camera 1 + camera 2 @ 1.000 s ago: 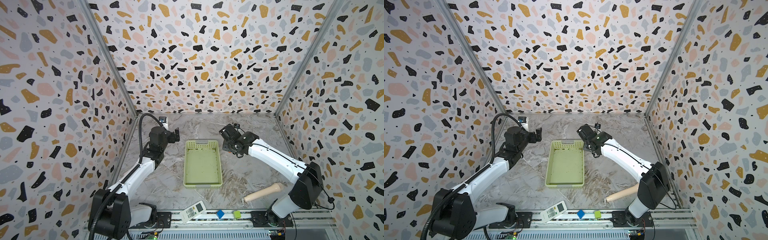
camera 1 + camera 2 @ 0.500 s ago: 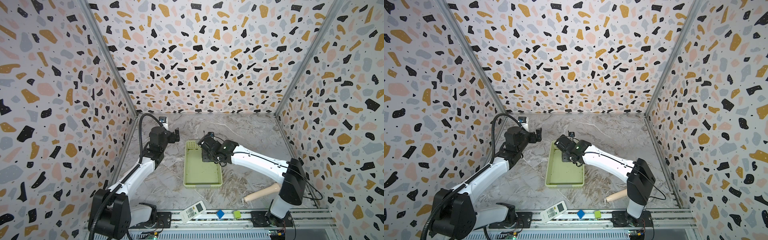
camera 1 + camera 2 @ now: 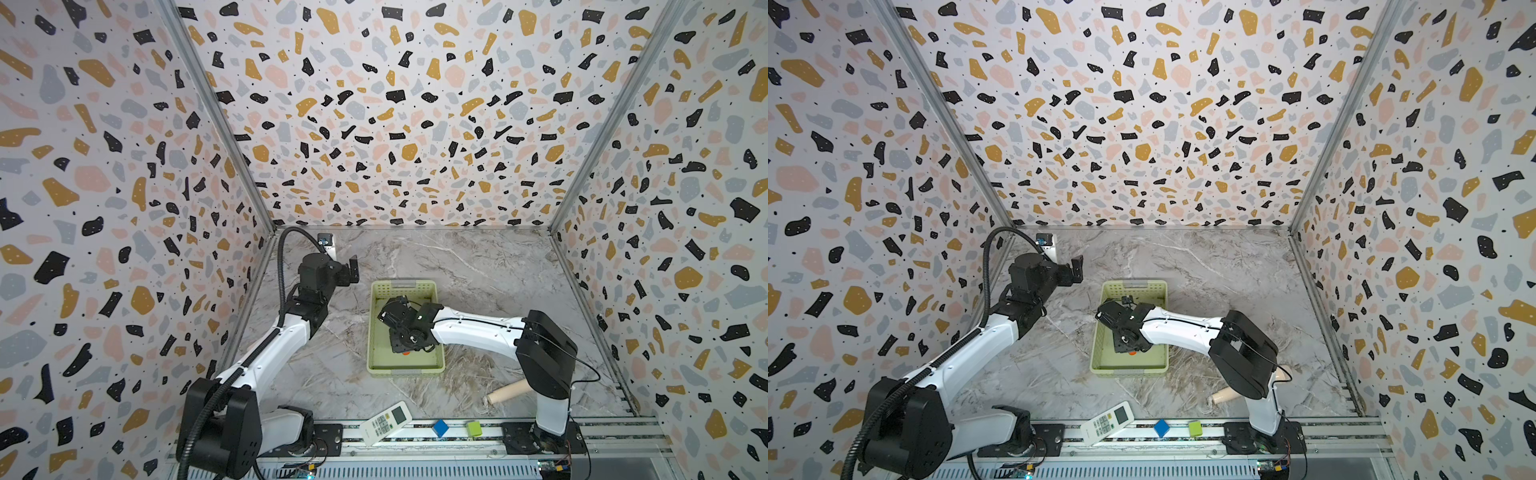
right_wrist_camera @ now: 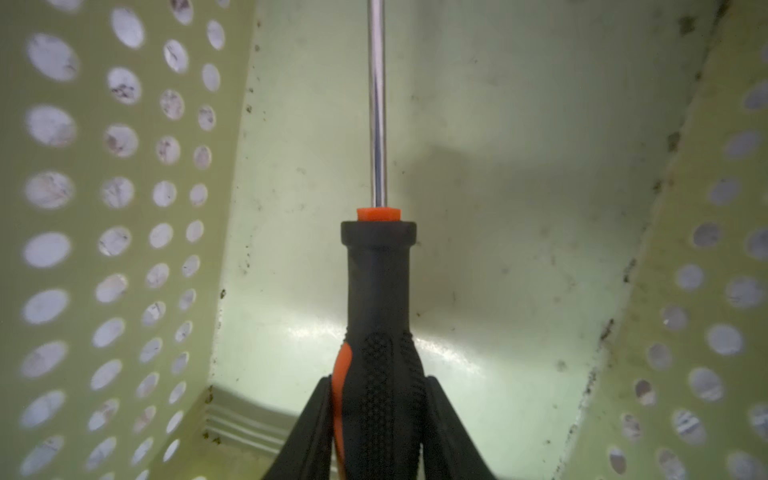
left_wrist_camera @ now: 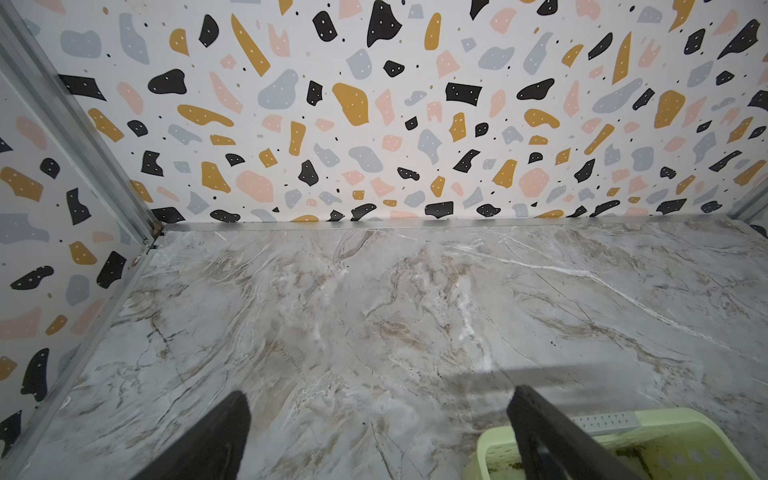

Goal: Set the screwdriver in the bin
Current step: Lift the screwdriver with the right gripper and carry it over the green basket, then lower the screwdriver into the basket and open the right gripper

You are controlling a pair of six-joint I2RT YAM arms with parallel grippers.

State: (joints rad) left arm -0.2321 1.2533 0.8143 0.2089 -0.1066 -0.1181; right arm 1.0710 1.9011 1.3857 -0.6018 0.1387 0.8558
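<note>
Your right gripper (image 4: 378,390) is clamped on the screwdriver (image 4: 378,270) at the knurled black waist of its handle. It sits low inside the bin (image 4: 124,208), between the perforated walls; you cannot tell whether it touches the floor. Judge it light and rigid. The rubbery handle grips well, while the thin steel shaft looks slick, so the handle is the place to hold. Your left gripper (image 5: 378,415) hangs wide and empty off the bin's far left corner.

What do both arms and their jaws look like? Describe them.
Left arm: white links, black joints, ribbed black hose looping alongside. Right arm: same white links and black joints, thin black cable on top. Jaws: black, tapering.
</note>
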